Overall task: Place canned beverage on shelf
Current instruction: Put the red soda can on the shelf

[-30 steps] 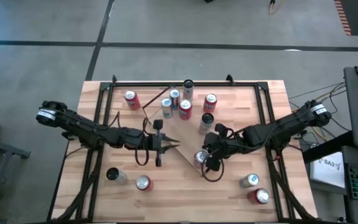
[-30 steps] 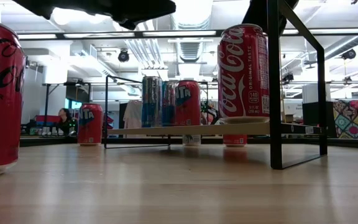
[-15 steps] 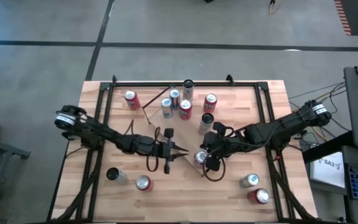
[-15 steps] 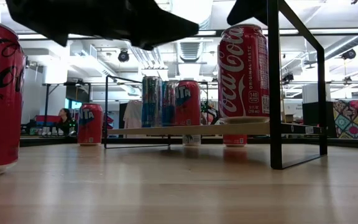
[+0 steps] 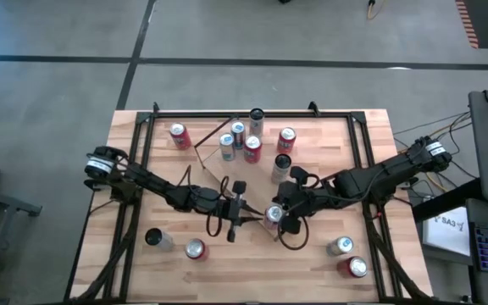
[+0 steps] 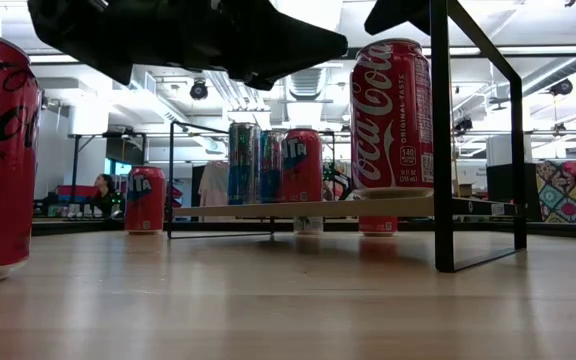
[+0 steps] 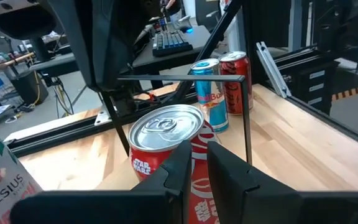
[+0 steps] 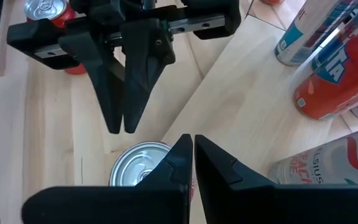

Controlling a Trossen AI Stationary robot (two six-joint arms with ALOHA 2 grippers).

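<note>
A red cola can [image 5: 273,214] stands upright on the near corner of the light-wood shelf [image 5: 240,174]; in the low view the can [image 6: 392,115] rests by its base on the board [image 6: 268,209]. My left gripper [image 7: 196,152] is shut and lies nearly level, its tips a short way to the left of the can [image 7: 166,134]. My right gripper [image 8: 191,143] is shut and slants down just above the can's right rim [image 8: 135,165]. In the right wrist view the left gripper [image 8: 122,129] stops short of the can's top.
Several cans [image 5: 238,140] stand on the shelf's far part, and a pale one [image 5: 282,165] stands near my right gripper. Loose cans sit on the table at the near left [image 5: 195,248], near right [image 5: 346,256] and far edge [image 5: 179,135]. A black frame [image 6: 438,135] borders the table.
My left gripper has gone toward the table's right edge and down, tipping to nearly level, and now ends close beside the can on the shelf corner. The can has stayed put.
</note>
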